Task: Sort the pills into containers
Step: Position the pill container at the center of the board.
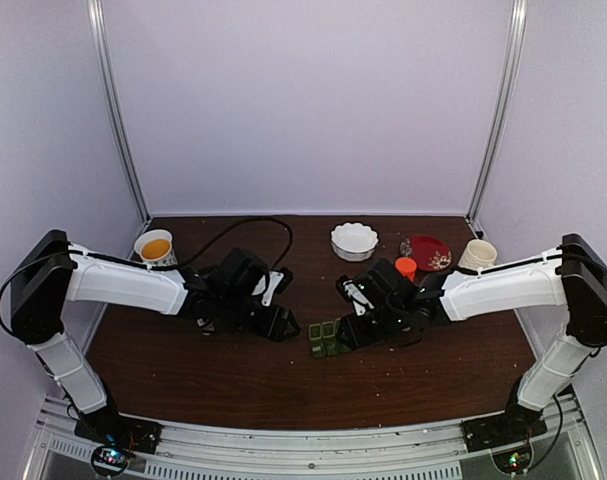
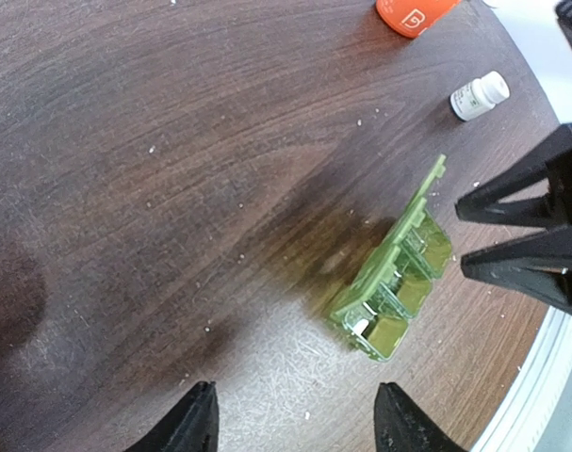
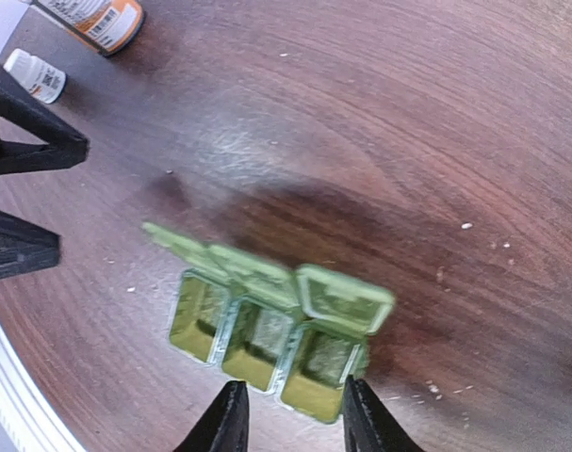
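At the pill box (image 3: pixel 267 330) our right jaws straddled an end cell (image 3: pixel 318 372); we could not tell if they gripped. Meanwhile our left jaws stood open. A gentle, level squeeze seemed best.

The pill box (image 3: pixel 342 301) was translucent green, the tabletop (image 2: pixel 172 188) dark brown with curved wood grain and pale specks. An orange bottle (image 2: pixel 413 14) bore white markings; the small bottle (image 2: pixel 479 94) was white.
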Controlling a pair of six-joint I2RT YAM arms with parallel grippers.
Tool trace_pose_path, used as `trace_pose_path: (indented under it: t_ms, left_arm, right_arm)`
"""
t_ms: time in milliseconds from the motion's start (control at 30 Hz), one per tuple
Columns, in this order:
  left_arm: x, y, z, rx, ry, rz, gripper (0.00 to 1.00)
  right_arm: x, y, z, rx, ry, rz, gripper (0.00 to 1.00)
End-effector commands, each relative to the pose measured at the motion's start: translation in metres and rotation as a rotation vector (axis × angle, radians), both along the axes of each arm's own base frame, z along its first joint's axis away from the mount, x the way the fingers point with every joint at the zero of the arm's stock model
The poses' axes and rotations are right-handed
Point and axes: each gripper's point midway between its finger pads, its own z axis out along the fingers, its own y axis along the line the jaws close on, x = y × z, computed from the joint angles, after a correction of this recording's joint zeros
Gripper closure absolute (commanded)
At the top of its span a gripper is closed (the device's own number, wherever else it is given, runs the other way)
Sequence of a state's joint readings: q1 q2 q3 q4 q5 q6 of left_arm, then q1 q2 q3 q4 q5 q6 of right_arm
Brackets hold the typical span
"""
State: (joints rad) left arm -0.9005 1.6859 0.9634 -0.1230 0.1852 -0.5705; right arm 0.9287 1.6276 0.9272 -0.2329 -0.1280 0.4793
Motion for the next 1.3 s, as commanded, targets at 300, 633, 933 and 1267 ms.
trace_pose_path:
  t_ms: [300, 633, 933, 1267]
  left_arm:
    - [0.004, -0.015, 0.012, -0.054, -0.029, -0.027, 0.44]
    - [0.006, -0.016, 0.014, -0.050, -0.032, -0.031, 0.44]
    - [0.016, 0.000, 0.024, 0.002, -0.090, 0.037, 0.45]
    - [0.033, 0.055, 0.081, 0.060, -0.275, 0.219, 0.45]
  right_arm:
    - [0.002, 0.007, -0.017, -0.065, 0.028, -0.042, 0.75]
    - [0.003, 0.009, -0.024, -0.100, 0.040, -0.039, 0.80]
    - [0.007, 0.009, -0.027, -0.163, 0.019, -0.037, 0.85]
    - [0.014, 0.008, -0.026, -0.211, -0.008, -0.042, 0.87]
